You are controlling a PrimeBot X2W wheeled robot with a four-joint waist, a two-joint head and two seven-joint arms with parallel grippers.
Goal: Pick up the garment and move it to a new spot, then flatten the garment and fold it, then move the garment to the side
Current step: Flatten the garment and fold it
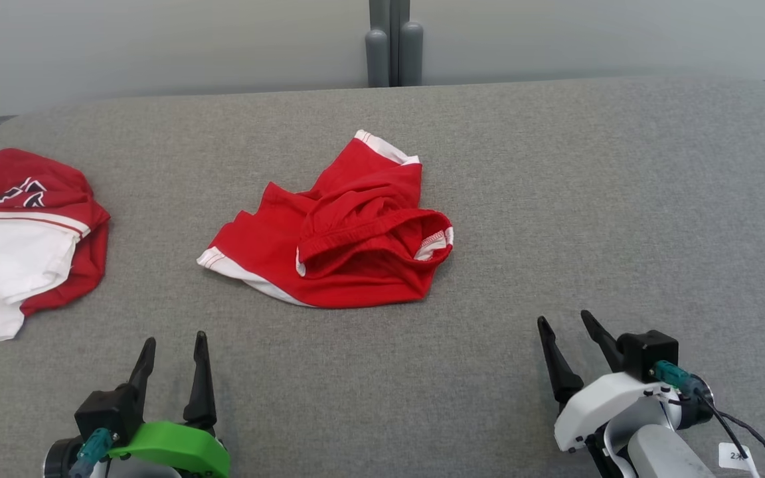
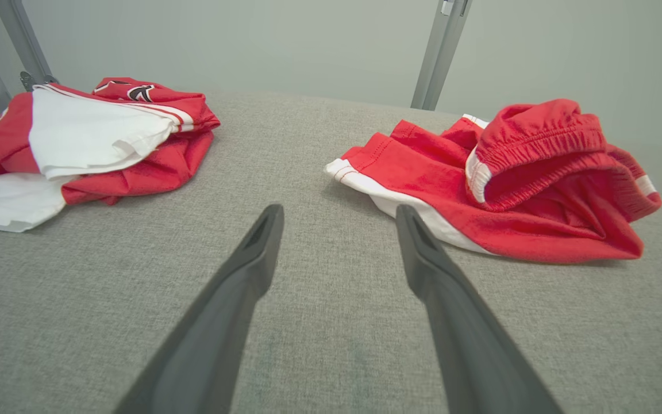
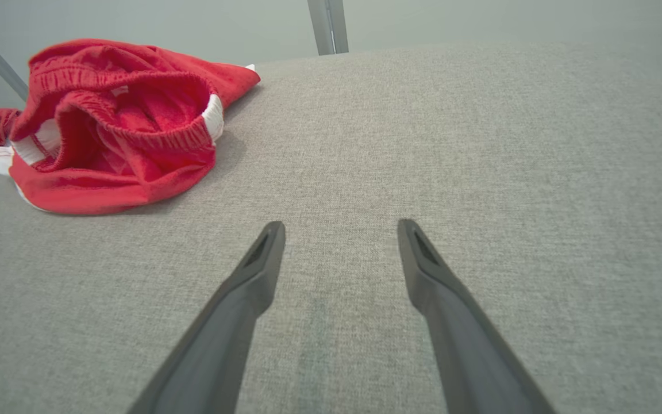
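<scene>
A crumpled pair of red shorts with white trim, the garment (image 1: 336, 232), lies in the middle of the grey padded surface (image 1: 595, 199), its elastic waistband bunched up and open toward the right. In the left wrist view the garment (image 2: 509, 184) sits ahead and to the right; in the right wrist view the garment (image 3: 118, 132) sits ahead at the upper left. My left gripper (image 1: 174, 340) rests open near the front left, well short of the shorts. At the front right my right gripper (image 1: 563, 317) is open too, with nothing between its fingers.
A second heap of red and white clothing (image 1: 20, 239) lies at the left edge of the surface, also seen as the heap (image 2: 84, 144) in the left wrist view. A grey metal post (image 1: 392, 43) stands behind the far edge, against a pale wall.
</scene>
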